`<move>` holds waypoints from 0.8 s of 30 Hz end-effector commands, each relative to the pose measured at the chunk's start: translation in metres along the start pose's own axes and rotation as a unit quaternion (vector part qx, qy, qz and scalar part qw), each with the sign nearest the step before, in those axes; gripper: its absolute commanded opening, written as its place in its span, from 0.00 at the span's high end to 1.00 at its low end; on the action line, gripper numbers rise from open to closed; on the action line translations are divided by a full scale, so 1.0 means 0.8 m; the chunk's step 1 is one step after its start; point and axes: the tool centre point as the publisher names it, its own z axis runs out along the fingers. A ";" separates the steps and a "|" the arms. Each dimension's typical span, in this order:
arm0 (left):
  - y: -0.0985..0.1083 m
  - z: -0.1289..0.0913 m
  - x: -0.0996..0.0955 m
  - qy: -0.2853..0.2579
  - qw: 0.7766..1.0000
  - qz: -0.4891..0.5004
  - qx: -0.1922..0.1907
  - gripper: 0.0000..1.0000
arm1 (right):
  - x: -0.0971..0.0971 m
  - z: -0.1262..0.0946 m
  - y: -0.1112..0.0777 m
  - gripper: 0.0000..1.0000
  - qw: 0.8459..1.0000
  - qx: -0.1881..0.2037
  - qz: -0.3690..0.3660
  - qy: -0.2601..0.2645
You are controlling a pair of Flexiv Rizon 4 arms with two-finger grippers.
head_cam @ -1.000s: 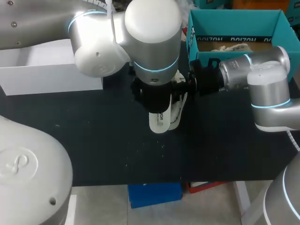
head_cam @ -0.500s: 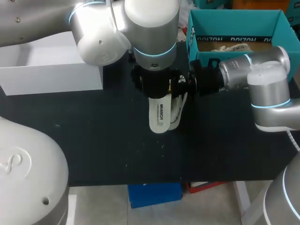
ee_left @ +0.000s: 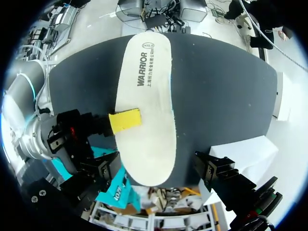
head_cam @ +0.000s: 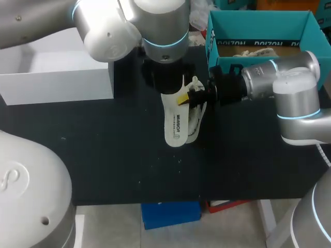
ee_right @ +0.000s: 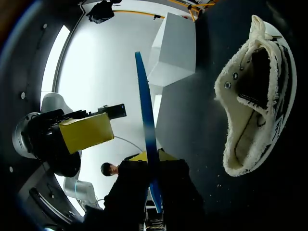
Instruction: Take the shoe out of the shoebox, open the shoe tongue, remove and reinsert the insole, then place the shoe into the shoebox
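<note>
While the left jaws hung wide open up top, the right jaws pinched a flat white insole, lengthwise, narrow end toward me, over the fuzzy-edged white shoe lying on the black table.

the left arm and the right arm are thick silver-grey tubes with rounded white joint caps and thin glowing cyan rings. small dark screws dot the left shell. the left end effector and right end effector are black and blocky; the right's pads are bright yellow.

Fuzzy cloth shoe, smooth matt insole, matt table.
</note>
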 end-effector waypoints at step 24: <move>-0.042 -0.011 0.009 -0.011 1.000 -0.003 0.012 0.00 | 0.000 0.000 0.001 1.00 1.000 0.001 0.001 -0.001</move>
